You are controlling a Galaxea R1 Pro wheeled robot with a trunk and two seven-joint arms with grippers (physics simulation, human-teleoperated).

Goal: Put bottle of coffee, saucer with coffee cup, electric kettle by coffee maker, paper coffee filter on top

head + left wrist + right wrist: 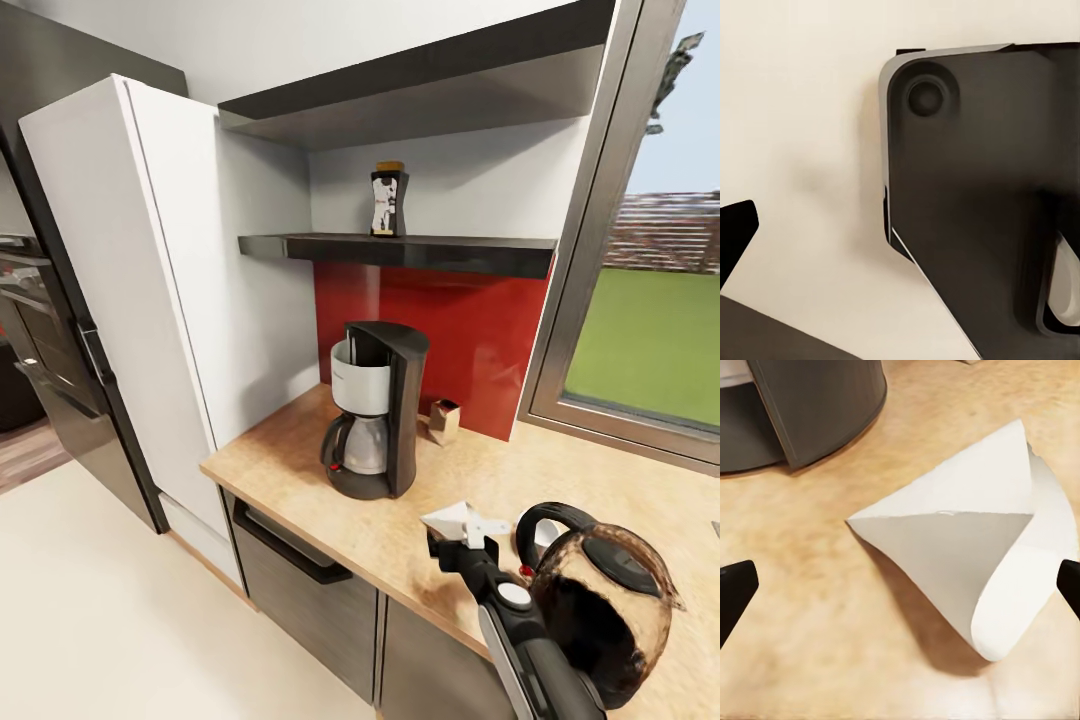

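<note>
Looking down from the head view, I see the coffee maker [375, 410] on the countertop [300, 470] with my right gripper [462, 528] reaching toward it from the front, the paper coffee filter [458, 520] at its tip, the electric kettle [600, 600] just right of my arm, and the bottle of coffee [389, 202] still on the shelf [400, 250] above the machine, its label too small to read. My left wrist view shows dark robot body over pale floor, so I cannot tell that claw's state. In the right wrist view the filter [967, 540] lies between wide-spread fingertips [735, 585], near the coffee maker base [810, 405]; I judge it unclamped
</note>
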